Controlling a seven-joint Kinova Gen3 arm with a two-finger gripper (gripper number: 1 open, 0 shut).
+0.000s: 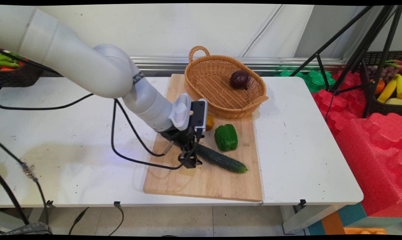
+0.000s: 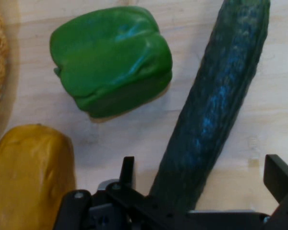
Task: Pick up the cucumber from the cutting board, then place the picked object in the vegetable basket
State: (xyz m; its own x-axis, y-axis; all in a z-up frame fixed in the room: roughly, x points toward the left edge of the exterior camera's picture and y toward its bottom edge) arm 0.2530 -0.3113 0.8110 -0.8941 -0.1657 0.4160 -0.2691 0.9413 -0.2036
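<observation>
Your black end effector (image 1: pixel 190 159) sits low at frame centre, spread wide astride the long dark-green cucumber (image 1: pixel 221 159) on the wooden board (image 1: pixel 201 183), not yet clamped; a squeeze would come next.

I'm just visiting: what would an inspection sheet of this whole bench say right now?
Surface: white table carrying a wooden board.
Things: cucumber, green pepper, yellow vegetable on the board; purple onion in the wicker basket.
Clutter: nothing seen.
Pincer: pincer open, straddling the cucumber's end.
Cables: black cables hang from the arm onto the table.
Surroundings: tripod, red foam, produce crates.
</observation>
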